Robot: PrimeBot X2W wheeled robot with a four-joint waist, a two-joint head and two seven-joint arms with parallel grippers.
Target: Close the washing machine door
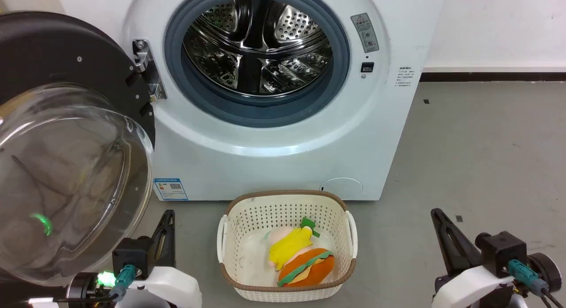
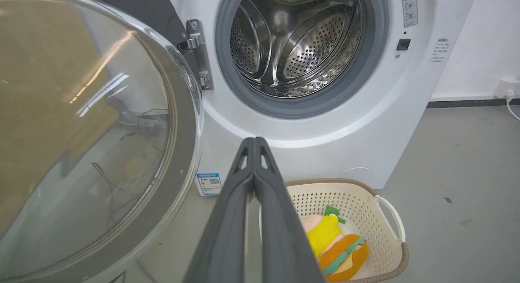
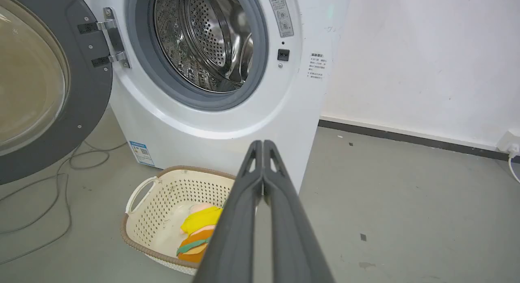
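A: What's at the far left?

B: The washing machine door [image 1: 70, 144], swung wide open on its hinge [image 1: 148, 73]. Its black rim and bulging glass bowl stand left of the porthole, well clear of it.

A: And the left gripper [image 1: 167, 219]?

B: Low, just beside the door's lower edge. In the left wrist view its two fingers are pressed together with nothing between them.

A: Moving right?

B: The washing machine [image 1: 274, 166], with its steel drum [image 1: 256, 47] exposed inside the grey rubber ring [image 1: 261, 113]. On the floor [image 1: 477, 166] before it stands a cream perforated basket [image 1: 283, 195] holding a yellow and orange plush toy [image 1: 300, 259].

A: The right gripper [image 1: 437, 215]?

B: At the lower right, over bare floor and well apart from the machine. Its fingers also meet at the tips, holding nothing.
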